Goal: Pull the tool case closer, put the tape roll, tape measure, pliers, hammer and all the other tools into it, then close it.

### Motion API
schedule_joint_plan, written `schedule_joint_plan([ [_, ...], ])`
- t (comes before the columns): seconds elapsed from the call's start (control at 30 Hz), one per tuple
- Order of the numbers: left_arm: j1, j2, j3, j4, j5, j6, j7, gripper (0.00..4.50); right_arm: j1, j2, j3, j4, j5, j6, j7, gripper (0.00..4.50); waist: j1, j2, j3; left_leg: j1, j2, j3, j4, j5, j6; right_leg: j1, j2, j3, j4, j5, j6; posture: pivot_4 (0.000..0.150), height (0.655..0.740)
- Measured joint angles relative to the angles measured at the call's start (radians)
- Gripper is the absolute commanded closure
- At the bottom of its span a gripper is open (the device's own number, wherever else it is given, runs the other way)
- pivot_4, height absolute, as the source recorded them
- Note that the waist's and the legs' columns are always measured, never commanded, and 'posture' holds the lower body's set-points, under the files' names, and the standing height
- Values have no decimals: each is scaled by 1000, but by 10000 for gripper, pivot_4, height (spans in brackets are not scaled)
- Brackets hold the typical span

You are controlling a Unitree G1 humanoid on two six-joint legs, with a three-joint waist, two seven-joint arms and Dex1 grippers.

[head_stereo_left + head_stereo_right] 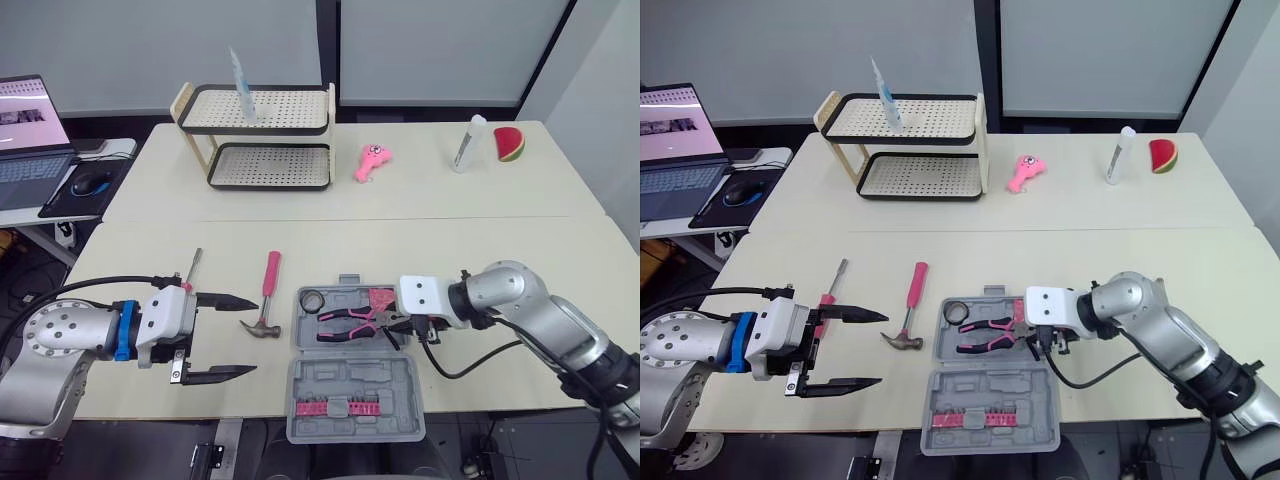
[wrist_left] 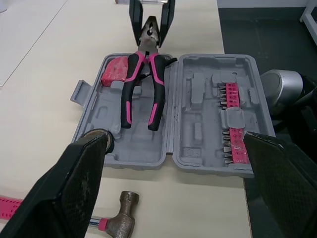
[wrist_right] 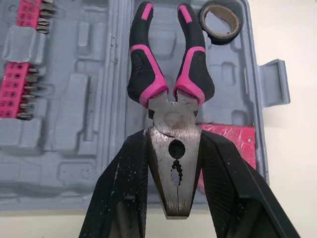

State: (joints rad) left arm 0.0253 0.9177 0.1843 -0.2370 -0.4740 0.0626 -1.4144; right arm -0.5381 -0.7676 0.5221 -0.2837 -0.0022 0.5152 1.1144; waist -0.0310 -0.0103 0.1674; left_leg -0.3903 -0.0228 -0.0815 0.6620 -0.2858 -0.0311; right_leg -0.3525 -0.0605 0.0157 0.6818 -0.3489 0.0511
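The grey tool case [image 1: 352, 378] lies open near the table's front edge, with a strip of pink bits [image 1: 335, 407] in its lid. In the tray half lie a black tape roll [image 1: 312, 299] and a pink tape measure [image 1: 381, 298]. My right gripper [image 3: 173, 144] is shut on the pink-and-black pliers' metal head, and the handles are just above the tray. The pink-handled hammer [image 1: 267, 300] lies on the table left of the case. Left of the hammer, my left gripper [image 1: 253, 336] stands open and holds nothing. A screwdriver [image 1: 193, 266] lies just behind it.
A two-tier rack [image 1: 265, 135] with a tube [image 1: 240, 85] on top stands at the back. A pink toy [image 1: 372, 160], a white bottle [image 1: 467, 143] and a watermelon slice [image 1: 509, 143] sit far right. A laptop [image 1: 25, 130] and mouse [image 1: 92, 183] occupy a side desk on the left.
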Motion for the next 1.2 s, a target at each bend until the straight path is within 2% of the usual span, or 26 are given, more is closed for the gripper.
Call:
schedule_joint_plan([
  [0.4,1,0,-25,-7,5,-1,10,0,-31,118,61,136,-76,-42,5,32381,-1,0,0,-1,0,0,0,0,0,-1,0,-1,1,0,0,1500,7356],
  [0.8,0,-5,-53,-31,9,0,51,0,-34,156,68,194,-113,-68,15,32381,-1,0,0,-1,0,0,0,0,0,-1,1,-1,1,0,0,1500,7356],
  [0.87,-2,-5,-65,-31,10,0,52,0,-34,156,68,195,-115,-68,17,25203,-1,0,0,-1,0,0,0,0,0,-1,1,-1,1,0,0,1500,7356],
  [1.07,-3,-6,-67,-31,10,0,63,0,-33,150,49,177,-102,-61,38,13318,-1,0,0,-1,0,0,1,0,0,-1,1,-1,1,0,0,1500,7356],
  [1.2,-1,-6,-67,-30,10,0,72,0,-34,150,-15,101,-47,-34,48,13318,-1,0,0,-1,0,-1,1,0,0,-1,1,-1,1,0,0,1500,7356],
])
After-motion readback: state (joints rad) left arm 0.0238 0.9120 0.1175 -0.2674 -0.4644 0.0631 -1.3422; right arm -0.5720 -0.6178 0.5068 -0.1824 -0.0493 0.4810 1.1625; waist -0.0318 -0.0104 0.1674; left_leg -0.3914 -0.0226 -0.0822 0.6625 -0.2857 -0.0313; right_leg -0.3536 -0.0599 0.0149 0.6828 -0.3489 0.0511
